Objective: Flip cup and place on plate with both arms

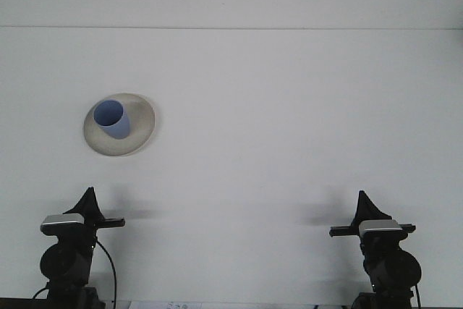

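Standing mouth-up on the plate [142, 136] at about ten o'clock on the white surface [289, 121], the blue cup [111, 119] suggests the task is essentially done. The left gripper [87, 200] at seven o'clock and right gripper [362, 204] at five o'clock sit well apart from it, holding nothing. Whether their fingers are apart or together cannot be told from here.

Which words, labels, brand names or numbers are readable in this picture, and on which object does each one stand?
None can be read.
The blue cup, the plate and the table show no print.
A strip of paper at the bottom edge carries dark marks, too small and blurred to read.
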Robot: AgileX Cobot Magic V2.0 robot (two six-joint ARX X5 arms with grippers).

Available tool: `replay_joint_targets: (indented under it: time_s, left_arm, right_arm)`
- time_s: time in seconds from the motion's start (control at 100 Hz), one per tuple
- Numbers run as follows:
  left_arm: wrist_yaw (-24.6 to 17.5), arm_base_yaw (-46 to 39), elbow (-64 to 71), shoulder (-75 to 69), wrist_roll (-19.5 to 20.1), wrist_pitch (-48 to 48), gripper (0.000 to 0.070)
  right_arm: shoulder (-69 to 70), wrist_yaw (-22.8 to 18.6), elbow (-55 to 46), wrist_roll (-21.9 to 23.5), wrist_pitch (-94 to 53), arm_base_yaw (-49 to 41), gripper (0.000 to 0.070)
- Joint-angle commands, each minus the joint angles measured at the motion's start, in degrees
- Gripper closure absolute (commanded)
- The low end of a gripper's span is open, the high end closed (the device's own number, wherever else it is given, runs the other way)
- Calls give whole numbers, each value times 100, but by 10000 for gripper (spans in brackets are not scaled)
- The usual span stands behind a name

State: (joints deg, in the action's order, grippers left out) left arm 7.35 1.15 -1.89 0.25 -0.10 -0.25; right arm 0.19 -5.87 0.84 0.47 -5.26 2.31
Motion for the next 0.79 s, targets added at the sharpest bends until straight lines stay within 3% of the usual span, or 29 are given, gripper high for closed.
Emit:
replay_joint_targets:
  time_s: [0.0, 0.78]
  left_arm:
    - [7, -7, 109, -7, -42, 66, 685]
    - [7, -7, 109, -7, -42, 66, 685]
  right_arm:
    - [-11, -15, -11, 107, 57, 7, 696]
    - [-11, -13, -11, 105, 269, 7, 696]
